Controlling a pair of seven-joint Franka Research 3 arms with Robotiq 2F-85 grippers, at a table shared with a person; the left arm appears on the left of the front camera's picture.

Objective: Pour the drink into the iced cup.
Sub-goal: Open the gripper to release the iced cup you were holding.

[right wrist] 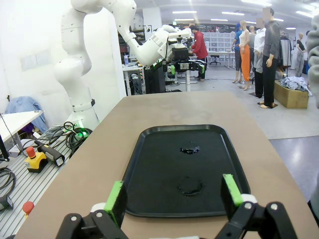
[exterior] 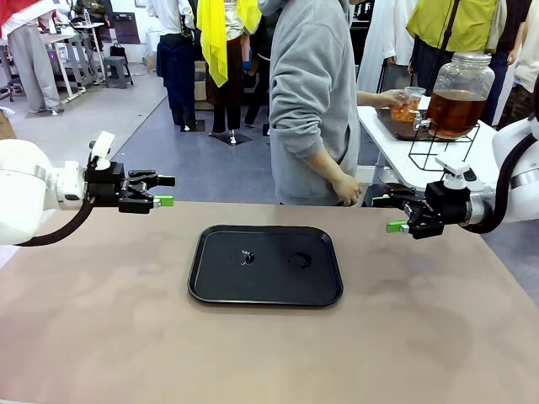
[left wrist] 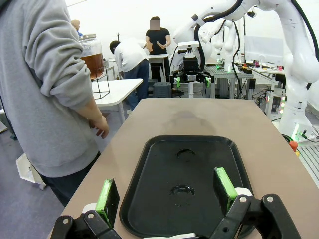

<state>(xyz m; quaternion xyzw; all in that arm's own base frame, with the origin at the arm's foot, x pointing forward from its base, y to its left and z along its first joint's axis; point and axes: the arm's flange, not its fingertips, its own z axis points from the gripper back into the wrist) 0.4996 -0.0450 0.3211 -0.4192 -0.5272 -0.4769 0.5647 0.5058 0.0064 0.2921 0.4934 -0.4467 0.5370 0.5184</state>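
Hovering over the brown counter (exterior: pixel 101 337), both claws hang open w/ nothing between the green pads. Left claw (exterior: pixel 165 190) sits above the counter's left far edge; right claw (exterior: pixel 392 214) above the right far edge, each pointing inward toward the black tray (exterior: pixel 210 286) in the middle. Tray has a couple of wet spots (exterior: pixel 248 256) on it. Person in grey hoodie (exterior: pixel 307 101) stands at far side, one hand (exterior: pixel 346 190) near the counter edge, other hand holding a clear cup (exterior: pixel 410 104) at the tap of a big glass jar (exterior: pixel 460 94) on a wire stand on a white side counter (exterior: pixel 396 151) behind. The drink (exterior: pixel 456 111), amber-brown, fills approx the jar's lower half; some shows in the cup too.
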